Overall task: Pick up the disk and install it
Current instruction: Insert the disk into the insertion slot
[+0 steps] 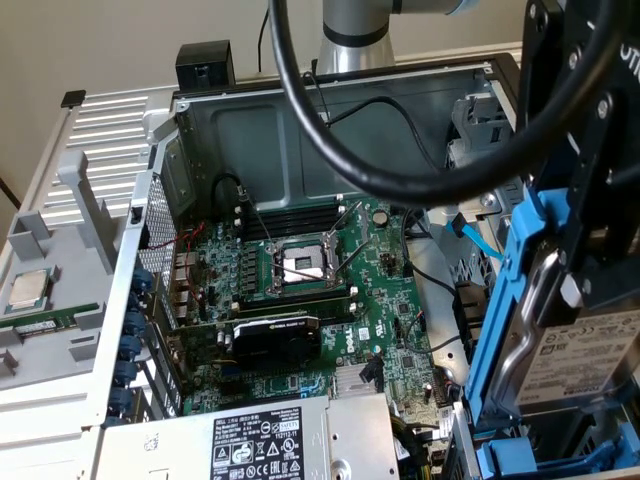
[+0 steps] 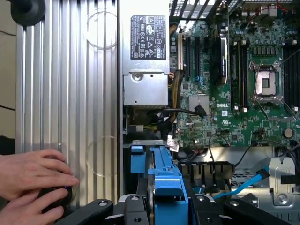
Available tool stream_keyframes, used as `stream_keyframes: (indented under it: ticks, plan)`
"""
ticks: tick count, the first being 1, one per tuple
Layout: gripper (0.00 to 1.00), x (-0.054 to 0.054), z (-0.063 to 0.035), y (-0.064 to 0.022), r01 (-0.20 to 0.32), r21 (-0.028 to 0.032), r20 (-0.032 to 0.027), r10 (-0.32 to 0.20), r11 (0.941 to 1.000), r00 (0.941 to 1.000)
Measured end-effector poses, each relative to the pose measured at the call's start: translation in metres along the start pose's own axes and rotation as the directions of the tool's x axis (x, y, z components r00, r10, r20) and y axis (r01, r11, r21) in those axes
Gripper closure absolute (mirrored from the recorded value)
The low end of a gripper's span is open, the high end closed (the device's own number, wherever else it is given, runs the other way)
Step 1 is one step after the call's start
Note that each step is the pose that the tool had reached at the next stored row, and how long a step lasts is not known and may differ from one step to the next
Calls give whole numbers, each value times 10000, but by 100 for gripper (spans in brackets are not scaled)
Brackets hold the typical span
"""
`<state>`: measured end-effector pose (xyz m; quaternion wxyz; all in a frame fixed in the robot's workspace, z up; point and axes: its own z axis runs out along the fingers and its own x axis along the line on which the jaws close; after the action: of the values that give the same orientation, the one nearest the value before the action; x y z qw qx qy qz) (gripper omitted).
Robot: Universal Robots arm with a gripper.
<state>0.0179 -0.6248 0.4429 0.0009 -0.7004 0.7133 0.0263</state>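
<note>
1. One open computer case (image 1: 240,140) lies on the ribbed metal desk (image 2: 70,93). Inside it sit a green motherboard (image 1: 390,330), a black graphics card (image 1: 275,338) and a grey power supply (image 1: 260,440) with a printed label.
2. One processor socket (image 1: 300,264) sits in the middle of the motherboard, its wire levers sticking up.
3. One grey tray (image 1: 60,365) stands outside the case on the exterior view's left. It holds a square silver processor chip (image 1: 28,290) and a green memory stick (image 1: 50,322).
4. The tool (image 2: 166,208) is closed on the disk (image 1: 585,360), with its black fingers clamping the blue carrier (image 1: 505,310) from both sides.
5. The disk hangs clear above the case on the exterior view's right. It is on edge and tilted, and its white label faces the exterior camera. Blue drive-bay fittings (image 1: 540,462) lie just below it.
6. One blue data cable (image 1: 478,238) runs inside the case near the disk.
7. Two hands (image 2: 33,172) of a person rest on the desk beside the case, over a small dark object (image 2: 61,197).
</note>
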Motion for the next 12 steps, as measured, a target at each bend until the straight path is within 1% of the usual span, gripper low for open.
stream_keyframes:
  ticks: [12]
  plan:
    - [63,-12,19,-1,22,-1,6,-22,10000,10000]
